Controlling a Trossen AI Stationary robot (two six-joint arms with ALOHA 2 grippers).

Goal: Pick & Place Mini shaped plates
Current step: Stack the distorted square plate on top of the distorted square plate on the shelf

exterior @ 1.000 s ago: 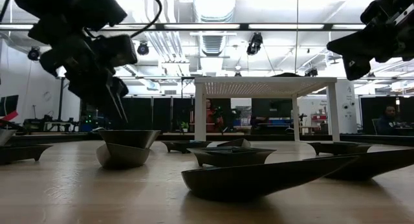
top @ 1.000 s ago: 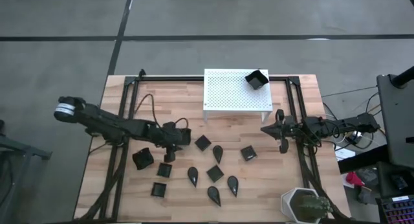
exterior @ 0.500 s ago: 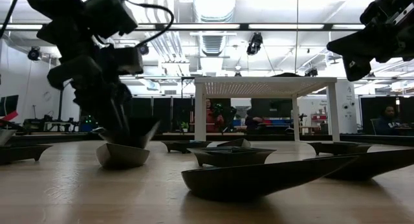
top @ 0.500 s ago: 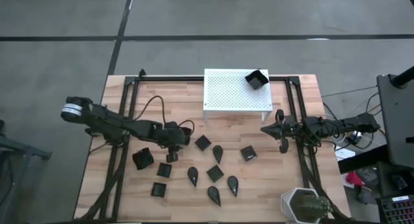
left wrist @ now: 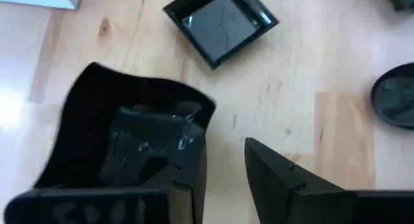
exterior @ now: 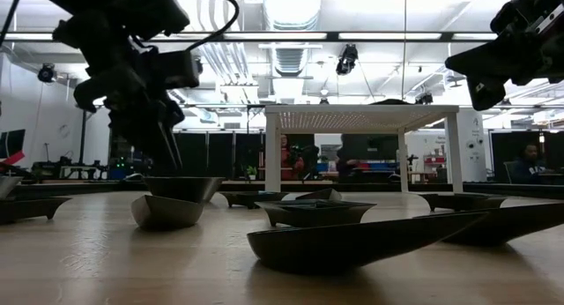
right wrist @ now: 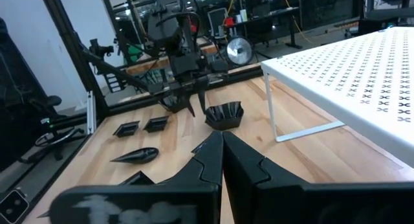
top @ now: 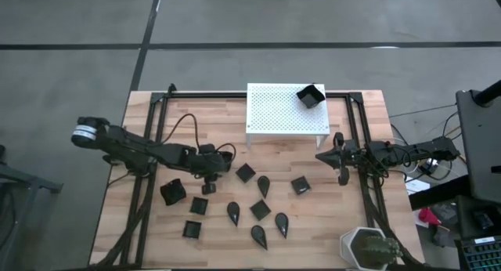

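Pickup is the step in hand: our left gripper (top: 208,182) has one finger inside a square plate (left wrist: 116,130) and one outside its rim, half open, not yet clamped. Next we judge: close, lift, carry to the white stand (top: 274,114). Our right gripper (top: 325,157) hangs beside the stand, fingers closed, empty.

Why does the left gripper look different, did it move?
Yes. In the low view the left gripper dipped toward the square plate, then rose again; against the white stand it sits slightly nearer than a second ago.
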